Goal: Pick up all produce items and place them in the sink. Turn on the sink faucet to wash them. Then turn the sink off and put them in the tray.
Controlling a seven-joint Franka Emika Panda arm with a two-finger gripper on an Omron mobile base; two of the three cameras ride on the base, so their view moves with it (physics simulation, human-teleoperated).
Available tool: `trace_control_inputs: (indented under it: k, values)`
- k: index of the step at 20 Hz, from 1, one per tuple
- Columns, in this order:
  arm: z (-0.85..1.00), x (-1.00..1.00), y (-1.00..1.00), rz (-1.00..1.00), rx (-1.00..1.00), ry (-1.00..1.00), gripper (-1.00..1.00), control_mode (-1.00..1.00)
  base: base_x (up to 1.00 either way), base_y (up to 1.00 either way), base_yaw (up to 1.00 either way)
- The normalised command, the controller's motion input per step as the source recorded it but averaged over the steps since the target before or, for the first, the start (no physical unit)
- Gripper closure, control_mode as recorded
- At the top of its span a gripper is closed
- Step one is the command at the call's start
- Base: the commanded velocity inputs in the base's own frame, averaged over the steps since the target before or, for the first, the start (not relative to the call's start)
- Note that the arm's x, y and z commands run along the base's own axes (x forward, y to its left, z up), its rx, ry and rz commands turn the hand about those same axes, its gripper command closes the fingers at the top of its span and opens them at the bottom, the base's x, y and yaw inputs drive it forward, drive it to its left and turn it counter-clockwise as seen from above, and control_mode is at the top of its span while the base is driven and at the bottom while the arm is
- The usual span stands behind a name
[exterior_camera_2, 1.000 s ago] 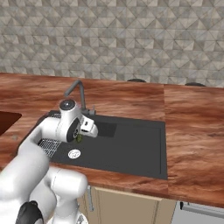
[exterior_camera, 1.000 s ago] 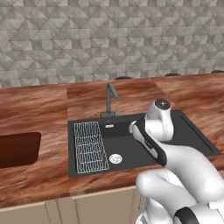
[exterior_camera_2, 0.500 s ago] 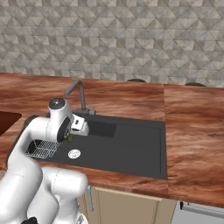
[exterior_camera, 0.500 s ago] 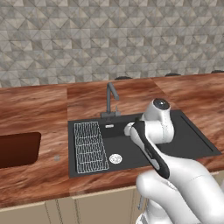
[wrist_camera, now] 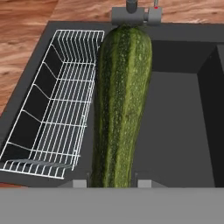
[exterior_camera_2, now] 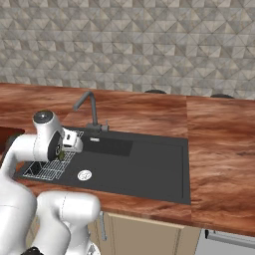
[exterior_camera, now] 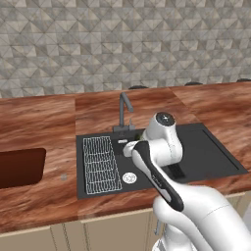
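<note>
Hand view: a dark-green striped cucumber (wrist_camera: 120, 109) runs lengthwise up the middle of the picture, from between the two finger tips at 6 o'clock toward the faucet (wrist_camera: 135, 12) base at 12 o'clock. The gripper (wrist_camera: 111, 183) is clamped on the cucumber's near end, one tip on each side of it. Under the cucumber lies the black sink (wrist_camera: 183, 127); the white wire rack (wrist_camera: 57, 113) sits in the basin at 9 o'clock, and bare basin floor lies at 3 o'clock.

Left base view: the arm bends over the sink (exterior_camera: 215, 157), its hand above the middle of the basin, just beside the rack (exterior_camera: 100, 164) and near the faucet (exterior_camera: 123, 112). The round silver drain (exterior_camera: 129, 178) lies at 6 o'clock from the hand. The dark reddish-brown tray (exterior_camera: 19, 166) is sunk in the wood counter (exterior_camera: 44, 122) at 9 o'clock, well apart from the sink.

Right base view: a bit of the green cucumber (exterior_camera_2: 61, 154) shows at the hand, over the rack (exterior_camera_2: 47, 168)
</note>
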Motion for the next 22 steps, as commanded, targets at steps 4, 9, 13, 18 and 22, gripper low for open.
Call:
trace_control_inputs:
  k: [4,9,13,18,22]
  values:
    - [0.24,0.00,0.71,0.09,-0.02,0.06,1.00,-1.00,0.00,0.00,0.00]
    - [0.22,0.01,0.74,0.09,-0.02,0.06,1.00,-1.00,0.00,0.00,0.00]
    - [0.15,0.01,0.74,0.10,-0.02,0.06,1.00,-1.00,0.00,0.00,0.00]
    - [0.04,0.00,0.67,0.08,-0.01,0.04,1.00,-1.00,0.00,0.00,0.00]
    - [0.00,-0.13,0.31,0.09,0.00,0.00,1.00,-1.00,0.00,0.00,0.00]
